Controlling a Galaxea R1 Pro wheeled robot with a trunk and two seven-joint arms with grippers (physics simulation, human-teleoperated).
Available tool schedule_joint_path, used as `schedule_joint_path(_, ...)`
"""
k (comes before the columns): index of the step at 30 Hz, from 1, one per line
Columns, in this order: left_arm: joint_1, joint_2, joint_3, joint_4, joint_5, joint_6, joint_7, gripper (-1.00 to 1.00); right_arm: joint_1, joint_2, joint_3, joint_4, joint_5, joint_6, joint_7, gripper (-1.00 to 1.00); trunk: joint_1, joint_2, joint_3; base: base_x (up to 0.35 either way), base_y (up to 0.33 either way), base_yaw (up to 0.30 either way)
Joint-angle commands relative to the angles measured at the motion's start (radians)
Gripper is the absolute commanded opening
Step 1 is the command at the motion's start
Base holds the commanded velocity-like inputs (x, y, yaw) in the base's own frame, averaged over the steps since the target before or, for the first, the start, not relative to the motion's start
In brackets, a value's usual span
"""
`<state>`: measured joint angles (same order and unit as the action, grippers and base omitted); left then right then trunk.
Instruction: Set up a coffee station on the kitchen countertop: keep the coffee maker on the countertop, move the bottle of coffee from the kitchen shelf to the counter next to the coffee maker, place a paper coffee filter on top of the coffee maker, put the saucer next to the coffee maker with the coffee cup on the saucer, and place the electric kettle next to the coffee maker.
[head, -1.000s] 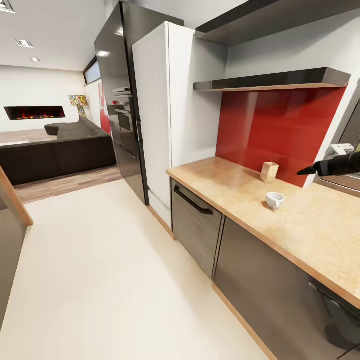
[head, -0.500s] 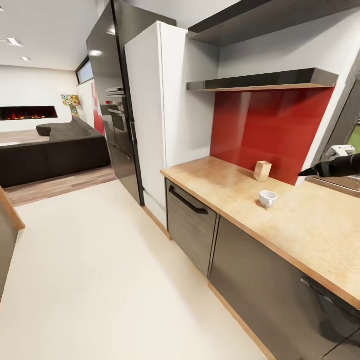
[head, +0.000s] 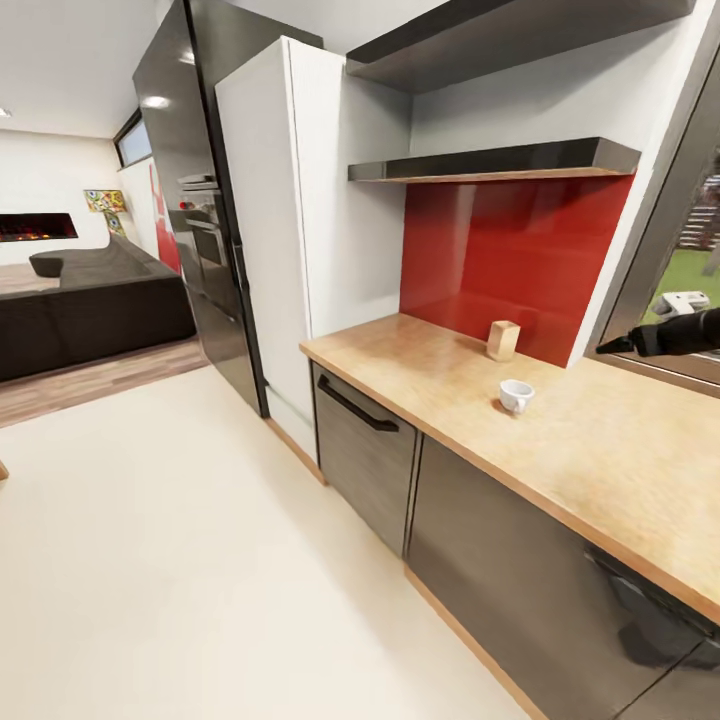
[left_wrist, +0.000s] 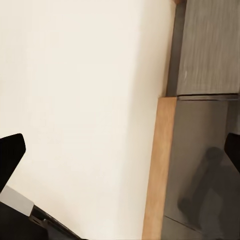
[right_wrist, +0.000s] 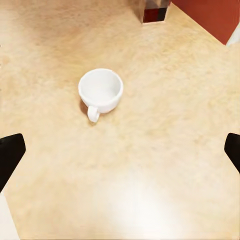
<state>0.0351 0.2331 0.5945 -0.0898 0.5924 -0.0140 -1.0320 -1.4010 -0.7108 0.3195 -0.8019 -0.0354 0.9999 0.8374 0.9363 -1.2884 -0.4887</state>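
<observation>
While upright, coffee cup (right_wrist: 101, 90) ahead of splayed right hand (right_wrist: 120, 150), apart.

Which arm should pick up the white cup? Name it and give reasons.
Right. Its tool hangs open over the light wood countertop, facing the small white handled cup. The left tool faces floor and cabinet fronts.

I see the coffee cup (head: 516, 395) (right_wrist: 101, 91), small, plain white and empty, standing upright on the light wood-grain surface (head: 600, 450) (right_wrist: 150, 165), its little handle turned toward the front edge. The cup sits well back from that edge. Above, the thin dark kitchen shelf (head: 490, 160) projects from the wall, nothing visible on it.
</observation>
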Motion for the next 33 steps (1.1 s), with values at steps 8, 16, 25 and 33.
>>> schedule_joint_path(8,0.000,0.000,-0.007,-0.001,0.007,-0.001,-0.002,1.00,-0.001,-0.001,0.004,0.000,-0.004,0.005,0.000,1.00,0.001,-0.001,-0.001,0.274,0.200,-0.006)
schedule_joint_path(16,0.000,0.000,-0.006,-0.001,0.007,-0.001,-0.002,1.00,-0.001,-0.001,0.004,0.000,-0.006,0.006,0.002,1.00,0.001,-0.001,-0.001,0.126,0.092,-0.156)
schedule_joint_path(25,0.000,0.000,-0.005,-0.001,0.007,-0.001,-0.002,1.00,-0.001,-0.001,0.004,0.000,-0.007,0.006,0.002,1.00,0.001,-0.001,-0.001,0.007,0.005,-0.253)
schedule_joint_path(33,0.000,0.000,-0.007,-0.001,0.007,-0.001,-0.001,1.00,0.000,-0.001,0.004,0.000,-0.007,0.006,0.002,1.00,0.001,-0.001,-0.001,0.067,0.000,-0.166)
